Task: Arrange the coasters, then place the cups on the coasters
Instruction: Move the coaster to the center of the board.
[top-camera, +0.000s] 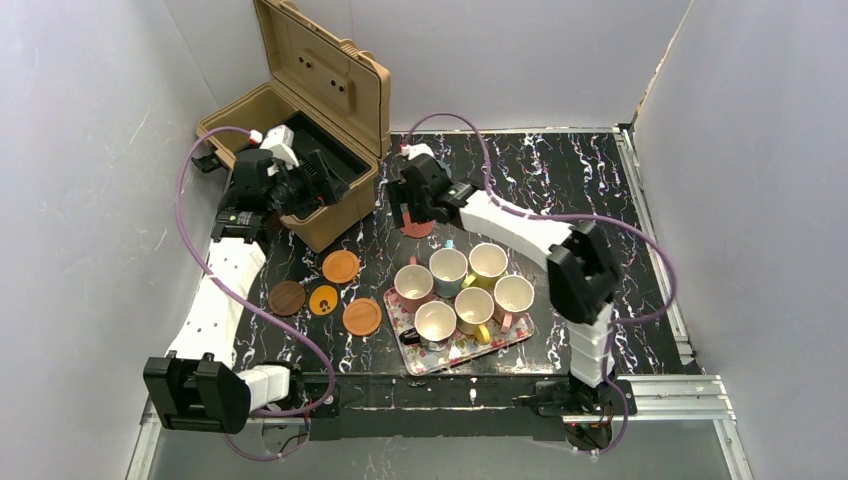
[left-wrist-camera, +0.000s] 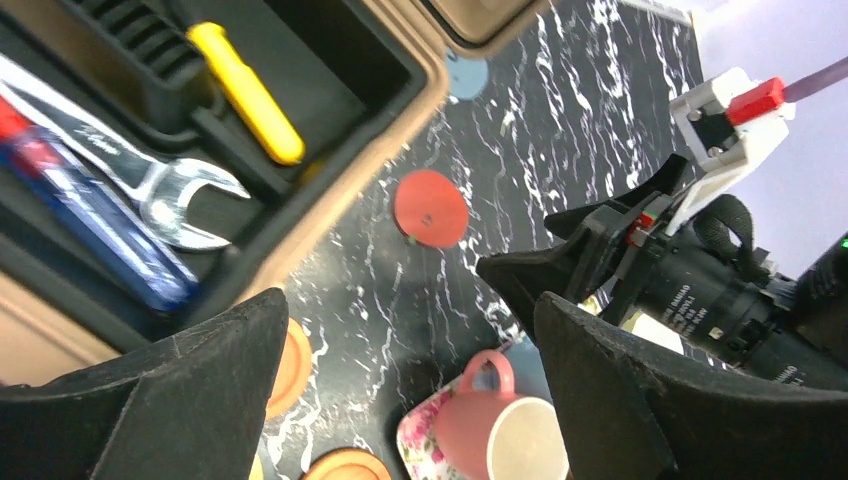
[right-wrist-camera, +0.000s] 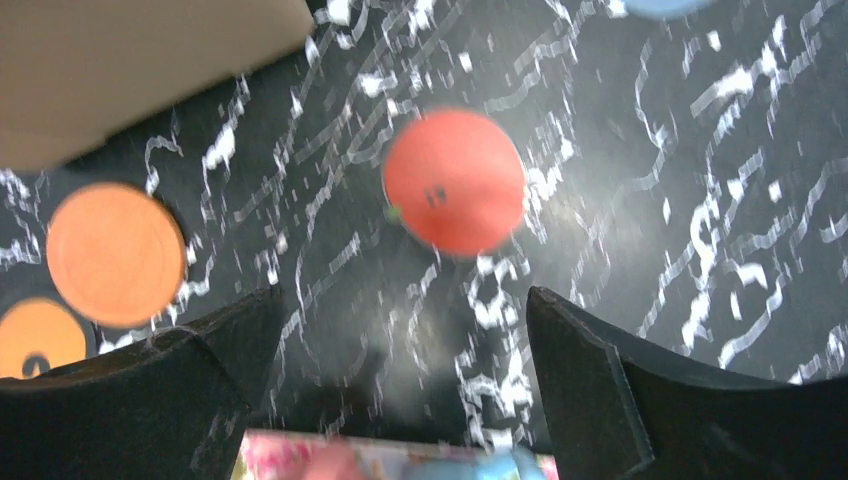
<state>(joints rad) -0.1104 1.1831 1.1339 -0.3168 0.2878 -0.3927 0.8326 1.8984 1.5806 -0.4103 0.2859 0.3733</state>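
Note:
Six cups stand on a floral tray (top-camera: 512, 342), among them a pink one (top-camera: 413, 283) (left-wrist-camera: 500, 425) and a blue one (top-camera: 448, 268). Left of the tray lie two orange coasters (top-camera: 341, 266) (top-camera: 362, 316), a yellow-orange one (top-camera: 323, 300) and a dark brown one (top-camera: 287, 298). A red coaster (top-camera: 418, 228) (right-wrist-camera: 455, 180) lies behind the tray, and a blue-grey coaster (left-wrist-camera: 466, 75) farther back. My right gripper (top-camera: 398, 203) (right-wrist-camera: 400, 300) hovers open just short of the red coaster. My left gripper (top-camera: 325, 185) (left-wrist-camera: 410, 310) hangs open and empty by the toolbox's front corner.
An open tan toolbox (top-camera: 245, 115) at the back left holds a wrench (left-wrist-camera: 175, 195), a yellow-handled tool (left-wrist-camera: 245, 92) and a blue-handled one. White walls close in the black marbled table (top-camera: 560, 170). The two grippers are close together near the toolbox corner.

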